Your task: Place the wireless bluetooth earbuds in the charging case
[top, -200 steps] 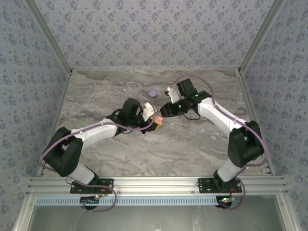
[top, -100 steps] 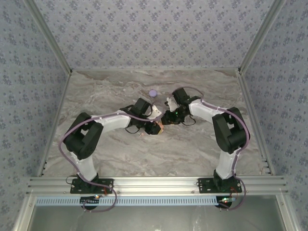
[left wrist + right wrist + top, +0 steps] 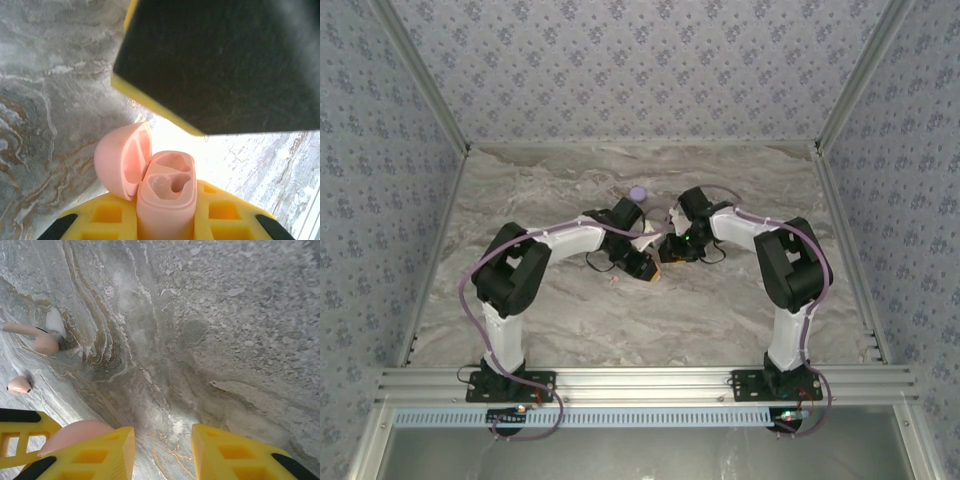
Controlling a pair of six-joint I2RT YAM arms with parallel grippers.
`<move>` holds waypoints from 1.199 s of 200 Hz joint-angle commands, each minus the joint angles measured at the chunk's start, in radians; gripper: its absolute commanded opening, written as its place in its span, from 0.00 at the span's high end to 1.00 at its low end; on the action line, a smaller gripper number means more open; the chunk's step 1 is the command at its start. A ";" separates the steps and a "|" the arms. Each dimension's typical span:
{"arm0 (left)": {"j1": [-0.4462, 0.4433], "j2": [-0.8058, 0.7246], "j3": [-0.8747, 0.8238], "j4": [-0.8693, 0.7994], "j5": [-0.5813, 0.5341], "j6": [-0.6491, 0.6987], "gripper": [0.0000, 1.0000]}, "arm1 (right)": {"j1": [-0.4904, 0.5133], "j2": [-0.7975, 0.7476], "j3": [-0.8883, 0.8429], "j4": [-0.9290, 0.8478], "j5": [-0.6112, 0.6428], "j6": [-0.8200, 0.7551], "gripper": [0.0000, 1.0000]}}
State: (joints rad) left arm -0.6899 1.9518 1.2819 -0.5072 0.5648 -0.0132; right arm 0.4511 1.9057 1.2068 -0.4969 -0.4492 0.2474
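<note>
Left arm (image 3: pixel 570 238) and right arm (image 3: pixel 745 228) bent inward, wrists near each other. Left jaws clamp charging case (image 3: pixel 165 200); right jaws parted.

Pale pink charging case (image 3: pixel 165 205), its open lid (image 3: pixel 122 160) the same pink, between the yellow fingers (image 3: pixel 222 210) and black pad (image 3: pixel 215 65) of the left gripper (image 3: pixel 182 145). Two pale pink earbuds (image 3: pixel 44 342) at the left edge of the right wrist view, on a grey marble table (image 3: pixel 225 315) veined brown and white. Lavender disc (image 3: pixel 638 193) at upper centre of the overhead view. Blue-grey wallpaper (image 3: pixel 620 70) with a small floral print.
</note>
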 commanded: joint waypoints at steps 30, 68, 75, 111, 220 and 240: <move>0.007 -0.122 0.008 -0.013 0.028 -0.031 0.91 | -0.011 -0.038 -0.006 0.006 -0.023 0.015 0.63; 0.083 -0.293 -0.092 0.122 -0.002 -0.087 0.91 | -0.006 -0.029 0.023 0.019 -0.078 0.006 0.62; 0.096 -0.324 -0.115 0.142 -0.019 -0.094 0.92 | -0.002 -0.020 0.036 0.020 -0.087 0.001 0.62; 0.180 -0.487 -0.243 0.259 -0.101 -0.183 0.92 | 0.053 0.052 0.137 -0.020 -0.085 -0.004 0.60; 0.252 -0.752 -0.428 0.305 -0.359 -0.193 0.90 | 0.224 0.193 0.355 -0.100 0.134 0.226 0.54; 0.251 -0.757 -0.436 0.305 -0.369 -0.193 0.90 | 0.244 0.207 0.381 -0.145 0.173 0.248 0.54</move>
State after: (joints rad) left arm -0.4431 1.2194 0.8585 -0.2268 0.2375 -0.2138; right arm 0.6724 2.0892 1.5379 -0.5655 -0.3603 0.4278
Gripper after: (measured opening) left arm 0.205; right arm 0.458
